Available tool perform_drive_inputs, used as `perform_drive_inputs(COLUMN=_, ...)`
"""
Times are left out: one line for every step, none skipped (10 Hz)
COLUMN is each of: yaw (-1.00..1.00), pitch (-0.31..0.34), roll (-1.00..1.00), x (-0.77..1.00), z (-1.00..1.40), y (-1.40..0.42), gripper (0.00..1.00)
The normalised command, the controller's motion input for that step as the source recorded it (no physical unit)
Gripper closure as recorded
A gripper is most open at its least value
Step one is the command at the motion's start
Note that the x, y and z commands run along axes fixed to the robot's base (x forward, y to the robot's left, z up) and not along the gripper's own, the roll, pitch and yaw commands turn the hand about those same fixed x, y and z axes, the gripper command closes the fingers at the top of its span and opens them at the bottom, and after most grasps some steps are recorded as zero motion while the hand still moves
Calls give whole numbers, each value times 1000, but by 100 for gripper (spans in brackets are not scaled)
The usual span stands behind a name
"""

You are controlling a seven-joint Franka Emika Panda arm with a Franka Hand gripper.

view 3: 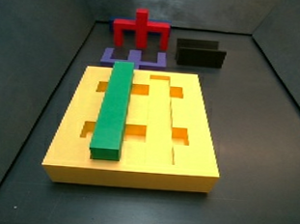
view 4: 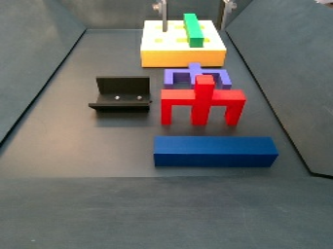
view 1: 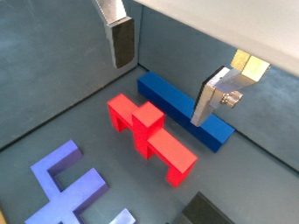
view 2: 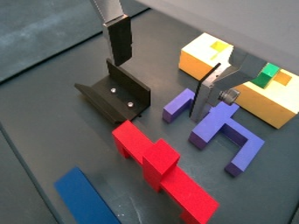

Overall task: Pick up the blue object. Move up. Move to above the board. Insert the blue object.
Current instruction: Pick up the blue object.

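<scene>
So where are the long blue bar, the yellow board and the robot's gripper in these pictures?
blue object [view 4: 216, 152]: a side view, middle of its front face.
board [view 3: 133, 175]: a side view, near wall of the slab.
gripper [view 1: 166, 72]: a wrist view, open, midway between its fingertips, above the blue object.

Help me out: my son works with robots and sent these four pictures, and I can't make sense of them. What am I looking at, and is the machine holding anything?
It is one robot arm in a grey-floored box. Two pictures come from cameras on its wrist, looking down past the gripper; its silver fingers stand apart with nothing between them. Two come from fixed cameras beside the box. On the floor lie a blue bar, a red piece and a purple piece. The yellow board has a green bar in one groove. The dark bracket belongs to the rig. In a side view only the fingertips show, above the board's far end.
</scene>
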Motion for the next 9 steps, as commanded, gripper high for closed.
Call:
perform_drive_inputs(yaw=-149, pitch=0, roll=0, x=0, z=0, y=114, gripper=0)
perform_drive_inputs(yaw=-86, pitch=0, roll=0, x=0, z=0, y=314, gripper=0)
perform_drive_inputs(yaw=89, pitch=0, roll=-84, x=0, z=0, y=486, gripper=0)
perform_drive_inputs(yaw=131, pitch=0, roll=-74, x=0, z=0, y=420, gripper=0)
perform_drive_inputs(yaw=0, pitch=50, roll=-40, x=57, z=0, y=366, gripper=0)
perform_drive_inputs(yaw=-91, pitch=17, roll=-56, x=0, z=0, y=477, gripper=0)
perform_drive_inputs(yaw=-191, pitch=19, roll=-80, x=0, z=0, y=623, gripper=0)
perform_drive_inputs(yaw=-249, pitch=0, roll=-93, x=-49, z=-11, y=680, gripper=0)
perform_drive_inputs(yaw=-271, pitch=0, roll=-96, x=-69, z=-34, y=654, gripper=0)
